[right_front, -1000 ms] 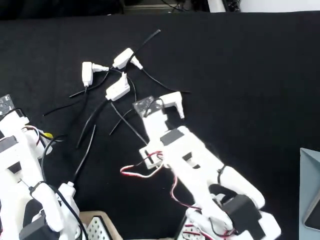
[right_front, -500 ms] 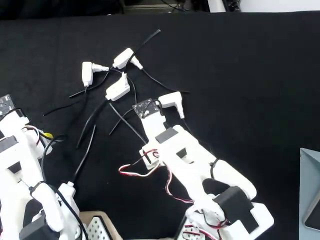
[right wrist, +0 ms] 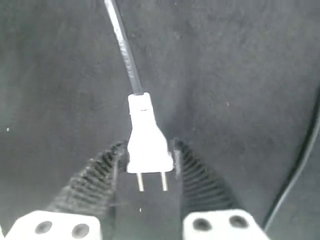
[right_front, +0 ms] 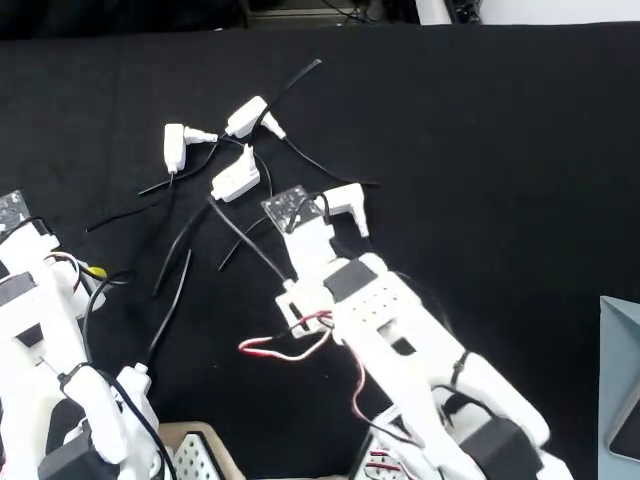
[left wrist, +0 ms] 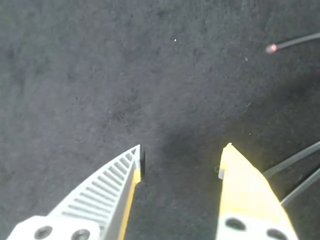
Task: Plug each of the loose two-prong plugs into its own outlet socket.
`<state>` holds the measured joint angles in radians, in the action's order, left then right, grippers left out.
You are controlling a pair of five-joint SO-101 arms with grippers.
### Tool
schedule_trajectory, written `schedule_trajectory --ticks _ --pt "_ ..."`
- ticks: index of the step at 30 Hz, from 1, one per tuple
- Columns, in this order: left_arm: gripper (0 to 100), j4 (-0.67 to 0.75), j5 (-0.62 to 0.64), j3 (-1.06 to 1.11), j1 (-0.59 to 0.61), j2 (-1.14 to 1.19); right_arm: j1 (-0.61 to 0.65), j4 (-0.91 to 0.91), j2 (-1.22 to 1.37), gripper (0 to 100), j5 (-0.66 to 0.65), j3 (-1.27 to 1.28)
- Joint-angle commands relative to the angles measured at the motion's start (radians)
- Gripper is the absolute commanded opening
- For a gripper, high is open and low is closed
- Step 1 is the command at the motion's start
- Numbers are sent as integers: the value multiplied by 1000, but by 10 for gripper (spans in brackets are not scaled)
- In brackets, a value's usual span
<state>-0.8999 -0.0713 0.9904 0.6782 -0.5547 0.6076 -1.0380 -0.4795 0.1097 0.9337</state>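
Black tabletop; right pincer clamped on white two-prong plug, black cord, both metal prongs bare; left pincer apart

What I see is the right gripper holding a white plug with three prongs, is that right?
Not quite. The plug has two prongs, not three. The right wrist view shows this. The rest stands: the plug is white and the right gripper holds it.

My left arm and right arm are blocky white plastic. Red and white wires loop off the right one's 9 o'clock side. My left gripper pairs a ribbed white finger with a yellow one; both fingers of my right gripper are ribbed.
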Motion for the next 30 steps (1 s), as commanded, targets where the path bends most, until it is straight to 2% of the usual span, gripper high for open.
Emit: schedule_trajectory --ticks 1,10,13,18,30 --pt "256 -15 2 -16 -18 -26 12 -60 -59 185 -3 -19" --pt "256 -12 2 -15 -18 -26 51 -112 -170 183 -15 -2" --pt "256 -12 2 -15 -18 -26 110 -72 -173 183 -68 65" --pt "256 -11 2 -12 -18 -26 127 34 -173 176 -97 170" --pt "256 -11 2 -12 -18 -26 160 44 -171 149 -95 182"
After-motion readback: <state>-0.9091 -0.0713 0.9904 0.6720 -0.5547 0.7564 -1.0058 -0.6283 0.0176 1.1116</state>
